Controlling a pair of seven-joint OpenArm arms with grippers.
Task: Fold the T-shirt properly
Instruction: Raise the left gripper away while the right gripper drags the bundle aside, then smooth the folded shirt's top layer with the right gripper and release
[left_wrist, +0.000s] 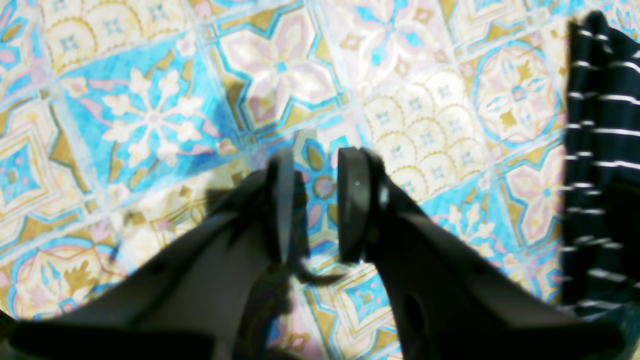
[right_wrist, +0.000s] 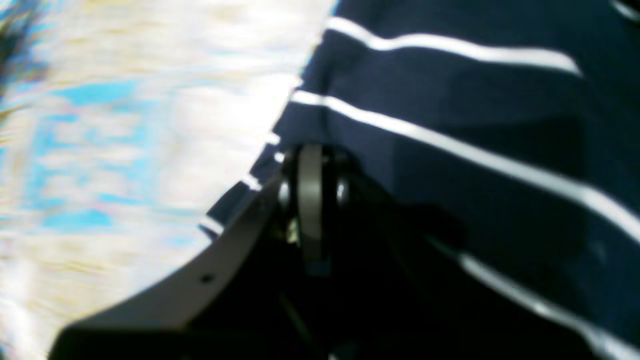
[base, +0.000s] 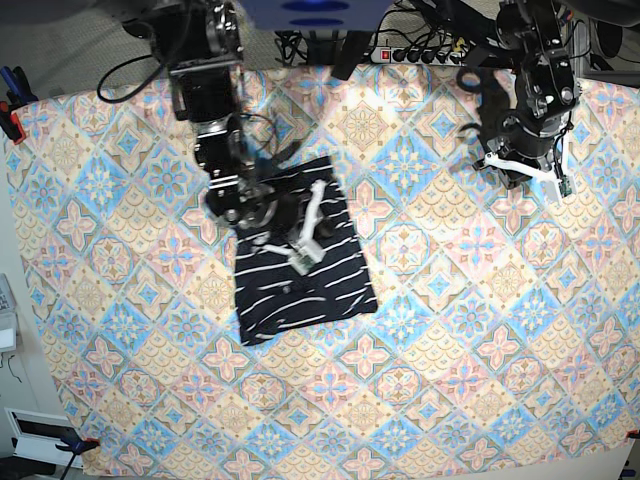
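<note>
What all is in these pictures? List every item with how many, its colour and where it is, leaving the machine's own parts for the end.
T-shirt: one, dark navy with thin white stripes, lying under the right arm
tablecloth: one, cream, blue, pink and tan tile pattern, beneath the shirt
left arm: one, mostly black, at the base view's upper right
right arm: one, mostly black, reaching over the shirt from the base view's upper left
left gripper: one, black, slightly open over bare tablecloth
right gripper: one, black, closed at the shirt

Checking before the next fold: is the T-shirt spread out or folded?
Folded, apparently: the shirt lies as a compact, narrow bundle, no sleeves spread.
</note>
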